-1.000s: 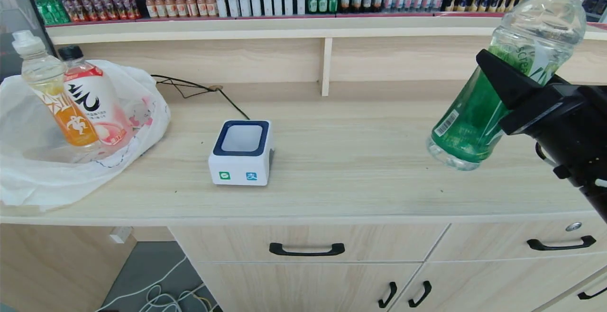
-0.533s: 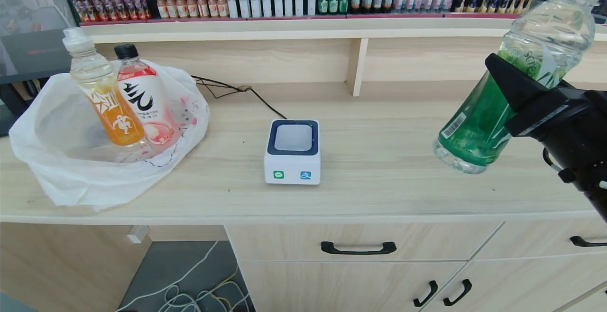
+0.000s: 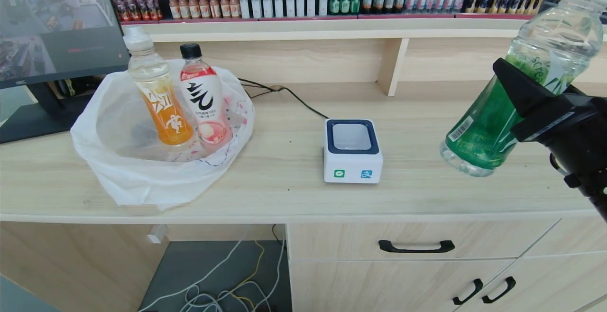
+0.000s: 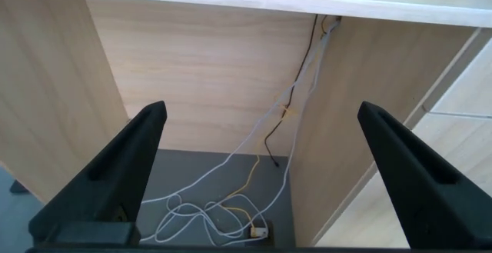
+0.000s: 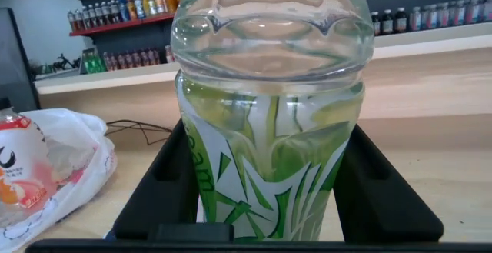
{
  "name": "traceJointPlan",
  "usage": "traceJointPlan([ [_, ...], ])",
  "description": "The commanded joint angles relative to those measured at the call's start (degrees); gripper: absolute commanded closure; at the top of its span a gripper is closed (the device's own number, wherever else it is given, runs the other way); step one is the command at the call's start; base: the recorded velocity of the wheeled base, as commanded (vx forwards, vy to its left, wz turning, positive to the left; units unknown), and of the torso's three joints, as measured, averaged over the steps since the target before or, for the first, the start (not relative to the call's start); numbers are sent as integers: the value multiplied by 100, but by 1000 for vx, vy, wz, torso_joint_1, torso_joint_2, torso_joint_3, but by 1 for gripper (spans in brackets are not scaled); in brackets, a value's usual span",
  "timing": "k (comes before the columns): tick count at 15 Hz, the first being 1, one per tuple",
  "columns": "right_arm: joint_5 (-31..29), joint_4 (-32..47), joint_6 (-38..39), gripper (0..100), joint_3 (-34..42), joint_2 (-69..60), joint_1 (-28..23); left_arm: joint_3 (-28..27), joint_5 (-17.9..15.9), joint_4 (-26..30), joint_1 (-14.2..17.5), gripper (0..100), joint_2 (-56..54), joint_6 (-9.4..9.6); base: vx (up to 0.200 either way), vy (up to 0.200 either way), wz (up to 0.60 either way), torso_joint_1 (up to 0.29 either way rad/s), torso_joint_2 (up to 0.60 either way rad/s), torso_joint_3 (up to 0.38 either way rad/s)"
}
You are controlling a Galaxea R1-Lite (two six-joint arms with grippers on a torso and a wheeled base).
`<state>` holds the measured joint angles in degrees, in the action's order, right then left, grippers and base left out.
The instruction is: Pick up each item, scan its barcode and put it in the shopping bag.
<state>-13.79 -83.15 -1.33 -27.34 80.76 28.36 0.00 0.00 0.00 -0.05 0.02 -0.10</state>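
A shop checkout: rows of bottled drinks (image 3: 327, 1) line the back shelf, a payment scanner (image 3: 352, 151) sits on the desk (image 3: 294, 188).

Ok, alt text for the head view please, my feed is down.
The right hand holds a green bottle tilted in the air, barcode showing, to the right of the white scanner on the wooden counter. At left, a white shopping bag holds an orange bottle and a pink bottle.
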Motion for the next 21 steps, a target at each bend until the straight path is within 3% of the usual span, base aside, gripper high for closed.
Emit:
traceJointPlan([
  [1, 8, 53, 1, 100, -34, -8, -14, 0, -9, 0, -4, 0, -2, 27, 0, 0, 0, 0, 0, 0],
  [10, 350, 344, -887, 100, -685, 54, 153, 0, -9, 0, -4, 0, -2, 54, 0, 0, 0, 0, 0, 0],
  [11, 324, 853, -1476, 100, -1080, 45, 399, 0, -9, 0, -4, 0, -2, 54, 0, 0, 0, 0, 0, 0],
  [13, 526, 1011, -2267, 100, -1177, 142, 434, 0, -9, 0, -4, 0, -2, 54, 0, 0, 0, 0, 0, 0],
  [17, 579, 1029, -3119, 100, -1564, 238, 575, 0, -9, 0, -4, 0, -2, 45, 0, 0, 0, 0, 0, 0],
  [19, 588, 1293, -3620, 100, -1739, 291, 900, 0, 0, 0, -4, 0, -2, 45, 0, 0, 0, 0, 0, 0],
  [21, 869, 1416, -4086, 100, -1792, 361, 970, 0, -9, 0, -4, 0, -2, 45, 0, 0, 0, 0, 0, 0],
])
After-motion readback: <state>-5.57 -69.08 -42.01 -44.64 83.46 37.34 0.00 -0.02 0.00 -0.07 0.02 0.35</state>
